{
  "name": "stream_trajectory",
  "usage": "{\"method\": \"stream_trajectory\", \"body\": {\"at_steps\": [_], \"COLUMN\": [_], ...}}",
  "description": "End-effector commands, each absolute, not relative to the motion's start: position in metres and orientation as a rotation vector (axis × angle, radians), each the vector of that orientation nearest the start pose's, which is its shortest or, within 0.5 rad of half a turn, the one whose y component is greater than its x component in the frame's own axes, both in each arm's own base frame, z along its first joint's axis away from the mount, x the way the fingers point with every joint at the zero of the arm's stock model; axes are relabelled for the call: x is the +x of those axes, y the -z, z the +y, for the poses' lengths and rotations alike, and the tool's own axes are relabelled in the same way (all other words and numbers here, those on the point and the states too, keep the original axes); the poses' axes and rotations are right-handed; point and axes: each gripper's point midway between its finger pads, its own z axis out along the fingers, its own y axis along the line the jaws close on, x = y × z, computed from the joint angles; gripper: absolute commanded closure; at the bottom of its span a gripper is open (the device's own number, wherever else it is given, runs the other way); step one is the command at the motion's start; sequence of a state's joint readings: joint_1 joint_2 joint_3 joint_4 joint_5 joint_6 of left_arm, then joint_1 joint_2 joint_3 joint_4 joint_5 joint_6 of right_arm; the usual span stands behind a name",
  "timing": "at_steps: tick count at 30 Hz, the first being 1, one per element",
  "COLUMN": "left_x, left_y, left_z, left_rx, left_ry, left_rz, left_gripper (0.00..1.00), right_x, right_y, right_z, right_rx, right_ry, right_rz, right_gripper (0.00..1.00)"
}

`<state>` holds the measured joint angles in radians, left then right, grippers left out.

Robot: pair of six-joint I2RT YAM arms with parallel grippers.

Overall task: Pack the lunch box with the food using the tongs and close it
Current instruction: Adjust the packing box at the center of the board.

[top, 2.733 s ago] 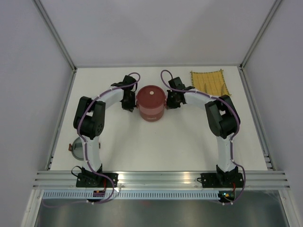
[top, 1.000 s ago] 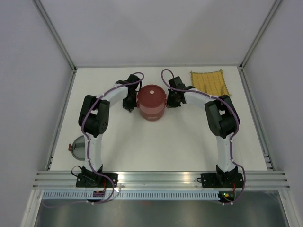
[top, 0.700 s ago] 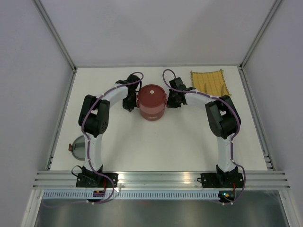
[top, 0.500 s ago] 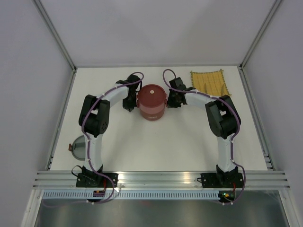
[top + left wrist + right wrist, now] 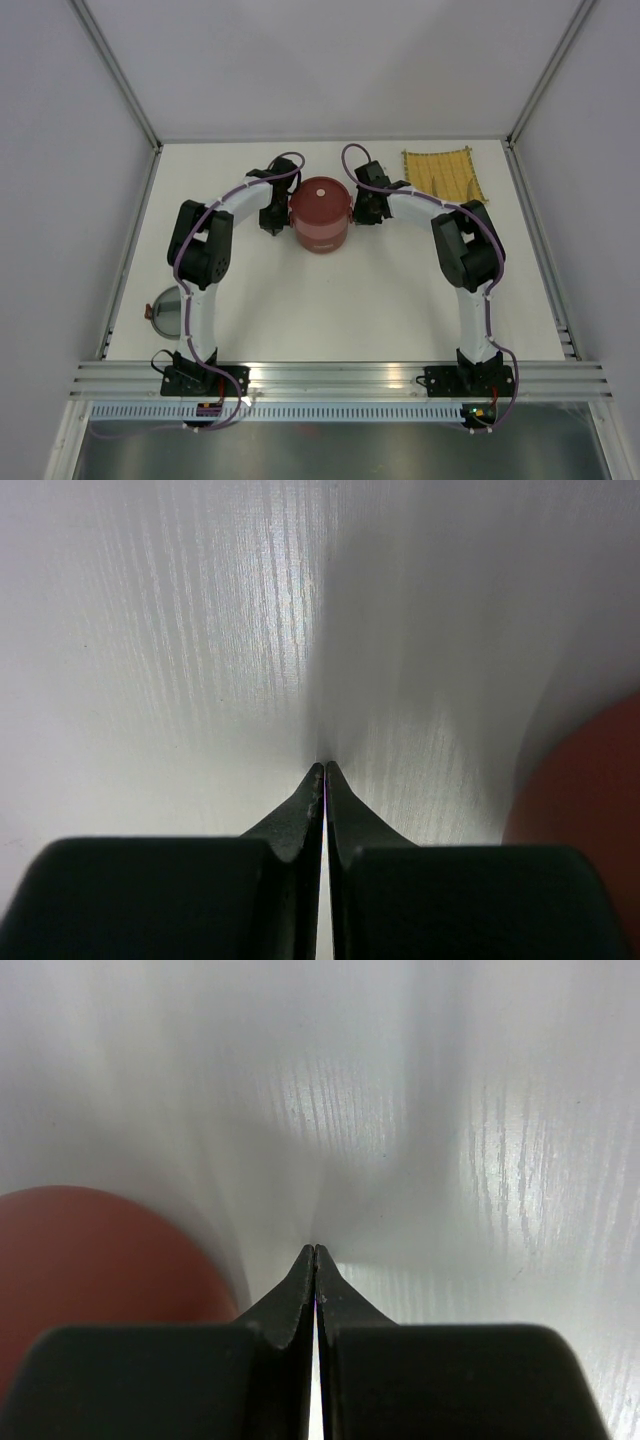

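Two grippers clenched shut, empty: we see left gripper [image 5: 322, 771] just L of the lidded lunch box [image 5: 320, 214] and right gripper [image 5: 315, 1250] just R, tips pointing at the table [image 5: 300, 300]. Both arms bow inward. Yellow mat [image 5: 442, 175] lies far R.

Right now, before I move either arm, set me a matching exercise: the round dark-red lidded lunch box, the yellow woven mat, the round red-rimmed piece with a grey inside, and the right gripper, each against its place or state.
Things
1. round dark-red lunch box
2. yellow woven mat
3. round red-rimmed piece with a grey inside
4. right gripper

Places or states
A. far right corner of the table
B. shut, empty, close beside the box
C. near left edge, partly behind the left arm
D. centre of the far half, lid on

Pairs: 1-D, 2-A, 3-C, 4-B
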<state>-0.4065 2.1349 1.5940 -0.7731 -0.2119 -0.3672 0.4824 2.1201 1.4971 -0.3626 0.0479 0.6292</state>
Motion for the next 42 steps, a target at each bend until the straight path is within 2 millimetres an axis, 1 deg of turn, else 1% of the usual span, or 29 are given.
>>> {"method": "stream_trajectory", "body": {"at_steps": [1, 3, 4, 6, 7, 8, 9, 10, 11, 12, 13, 14, 15, 18, 20, 21, 22, 23, 27, 28, 29, 30, 32, 33, 34, 35, 36, 39, 42], "left_x": [0.377, 0.376, 0.376, 0.373, 0.376, 0.379, 0.375, 0.379, 0.382, 0.380, 0.382, 0.383, 0.383, 0.383, 0.381, 0.381, 0.379, 0.379, 0.371, 0.369, 0.368, 0.367, 0.368, 0.368, 0.369, 0.371, 0.371, 0.371, 0.370], "left_y": [0.021, 0.024, 0.025, 0.029, 0.029, 0.025, 0.028, 0.026, 0.018, 0.018, 0.016, 0.014, 0.010, 0.005, 0.004, 0.003, 0.003, 0.001, 0.002, 0.003, 0.004, 0.005, 0.004, 0.004, 0.002, 0.000, -0.001, -0.004, -0.001], "left_z": [-0.328, -0.325, -0.321, -0.312, -0.306, -0.302, -0.294, -0.286, -0.284, -0.280, -0.276, -0.275, -0.276, -0.280, -0.282, -0.283, -0.286, -0.290, -0.302, -0.304, -0.304, -0.304, -0.304, -0.304, -0.303, -0.304, -0.304, -0.306, -0.305], "left_rx": [0.143, 0.142, 0.136, 0.126, 0.109, 0.101, 0.108, 0.089, 0.086, 0.102, 0.104, 0.110, 0.139, 0.139, 0.134, 0.120, 0.129, 0.118, 0.112, 0.114, 0.112, 0.108, 0.105, 0.106, 0.104, 0.108, 0.108, 0.114, 0.126], "left_ry": [0.457, 0.447, 0.445, 0.432, 0.435, 0.439, 0.429, 0.426, 0.440, 0.440, 0.444, 0.449, 0.463, 0.489, 0.476, 0.468, 0.454, 0.457, 0.459, 0.460, 0.454, 0.448, 0.448, 0.443, 0.437, 0.440, 0.441, 0.444, 0.438], "left_rz": [2.758, 2.765, 2.768, 2.785, 2.785, 2.774, 2.784, 2.778, 2.754, 2.754, 2.748, 2.742, 2.734, 2.731, 2.729, 2.732, 2.729, 2.728, 2.745, 2.749, 2.752, 2.753, 2.749, 2.747, 2.742, 2.736, 2.734, 2.728, 2.732], "left_gripper": [0.95, 0.95, 0.95, 0.95, 0.95, 0.95, 0.95, 0.95, 0.95, 0.95, 0.95, 0.95, 0.95, 0.95, 0.95, 0.95, 0.95, 0.94, 0.95, 0.95, 0.95, 0.95, 0.95, 0.95, 0.95, 0.95, 0.95, 0.95, 0.95], "right_x": [0.353, 0.353, 0.353, 0.348, 0.352, 0.352, 0.353, 0.358, 0.356, 0.362, 0.359, 0.362, 0.362, 0.362, 0.370, 0.368, 0.374, 0.372, 0.375, 0.375, 0.374, 0.378, 0.378, 0.377, 0.380, 0.378, 0.377, 0.373, 0.370], "right_y": [-0.036, -0.034, -0.038, -0.035, -0.042, -0.042, -0.037, -0.043, -0.038, -0.045, -0.048, -0.052, -0.055, -0.058, -0.061, -0.057, -0.054, -0.055, -0.056, -0.063, -0.058, -0.069, -0.074, -0.072, -0.075, -0.077, -0.072, -0.073, -0.077], "right_z": [0.425, 0.419, 0.418, 0.410, 0.408, 0.404, 0.391, 0.388, 0.380, 0.380, 0.379, 0.381, 0.383, 0.387, 0.386, 0.384, 0.378, 0.381, 0.379, 0.378, 0.372, 0.375, 0.379, 0.381, 0.384, 0.389, 0.391, 0.405, 0.414], "right_rx": [-0.077, -0.085, -0.090, -0.081, -0.070, -0.055, -0.027, -0.020, -0.010, -0.019, -0.023, -0.035, -0.053, -0.048, -0.008, 0.009, 0.061, 0.100, 0.259, 0.279, 0.315, 0.327, 0.322, 0.323, 0.319, 0.305, 0.305, 0.294, 0.273], "right_ry": [-0.899, -0.873, -0.876, -0.893, -0.926, -0.943, -0.954, -0.974, -0.979, -1.044, -1.071, -1.107, -1.143, -1.179, -1.122, -1.070, -0.989, -0.971, -0.925, -0.928, -0.885, -0.903, -0.889, -0.883, -0.889, -0.887, -0.874, -0.905, -0.928], "right_rz": [2.578, 2.585, 2.576, 2.596, 2.575, 2.578, 2.595, 2.568, 2.576, 2.536, 2.541, 2.512, 2.499, 2.483, 2.475, 2.506, 2.508, 2.512, 2.485, 2.462, 2.454, 2.408, 2.395, 2.402, 2.393, 2.402, 2.418, 2.420, 2.413], "right_gripper": [1.00, 1.00, 0.99, 1.00, 1.00, 1.00, 0.99, 0.99, 0.99, 0.99, 0.99, 1.00, 1.00, 0.99, 1.00, 0.99, 1.00, 1.00, 1.00, 0.99, 0.99, 0.99, 1.00, 0.99, 0.99, 0.99, 1.00, 0.99, 1.00]}}
